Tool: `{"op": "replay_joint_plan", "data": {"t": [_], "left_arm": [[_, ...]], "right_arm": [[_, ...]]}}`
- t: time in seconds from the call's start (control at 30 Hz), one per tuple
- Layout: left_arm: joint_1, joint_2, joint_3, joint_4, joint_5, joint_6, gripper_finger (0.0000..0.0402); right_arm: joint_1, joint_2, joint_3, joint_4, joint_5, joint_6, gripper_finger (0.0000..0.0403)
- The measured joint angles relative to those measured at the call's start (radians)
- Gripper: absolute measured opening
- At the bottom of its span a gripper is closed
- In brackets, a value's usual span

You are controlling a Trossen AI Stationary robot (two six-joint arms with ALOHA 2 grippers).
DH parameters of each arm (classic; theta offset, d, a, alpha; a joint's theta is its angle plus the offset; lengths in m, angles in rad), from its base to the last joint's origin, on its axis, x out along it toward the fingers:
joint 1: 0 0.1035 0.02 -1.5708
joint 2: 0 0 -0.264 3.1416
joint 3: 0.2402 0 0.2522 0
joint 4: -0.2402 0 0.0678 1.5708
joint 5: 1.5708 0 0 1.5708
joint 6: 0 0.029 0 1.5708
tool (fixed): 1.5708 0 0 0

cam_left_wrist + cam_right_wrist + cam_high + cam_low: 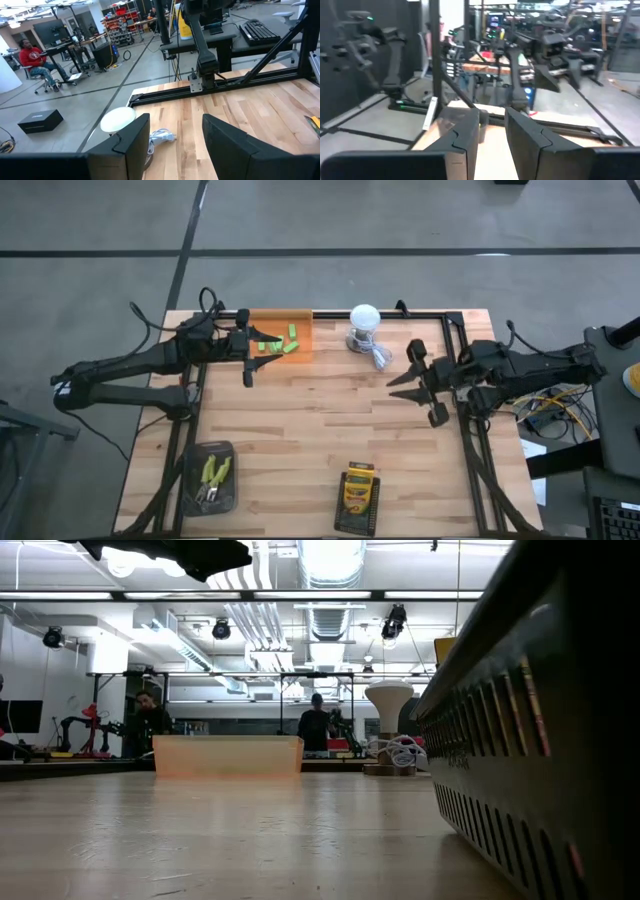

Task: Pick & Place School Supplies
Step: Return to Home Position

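Several bright-green blocks (277, 343) lie in an orange tray (302, 322) at the table's far edge; the tray also shows in the low view (228, 755). Two yellow-green-handled pliers (212, 475) lie in a black tray (190, 492) at the near left. Crayon boxes (359, 488) lie stacked in a black mesh tray (354, 524) at the near middle. My left gripper (247, 350) hangs open over the left part of the orange tray; its fingers (127, 142) stand well apart. My right gripper (412, 380) is open over the table's right part and holds nothing.
A white bulb-like object (364, 320) with a coiled cable (380, 356) stands on the far edge right of the orange tray, also in the left wrist view (118, 119). The mesh tray's wall (540, 740) fills the low view's right. People show in the room beyond.
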Motion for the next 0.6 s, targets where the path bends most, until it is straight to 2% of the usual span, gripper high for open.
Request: {"op": "replay_joint_plan", "data": {"t": [0.17,0.37,0.6], "left_arm": [[0.0,0.0,0.0,0.0,0.0,0.0,0.0188],[0.0,0.0,0.0,0.0,0.0,0.0,0.0188],[0.0,0.0,0.0,0.0,0.0,0.0,0.0188]], "right_arm": [[-0.026,-0.015,-0.023,-0.028,0.079,0.024,0.0091],[-0.026,-0.099,-0.107,-0.007,0.211,0.055,0.0091],[-0.028,-0.233,-0.25,0.07,0.269,0.057,0.0091]]}}
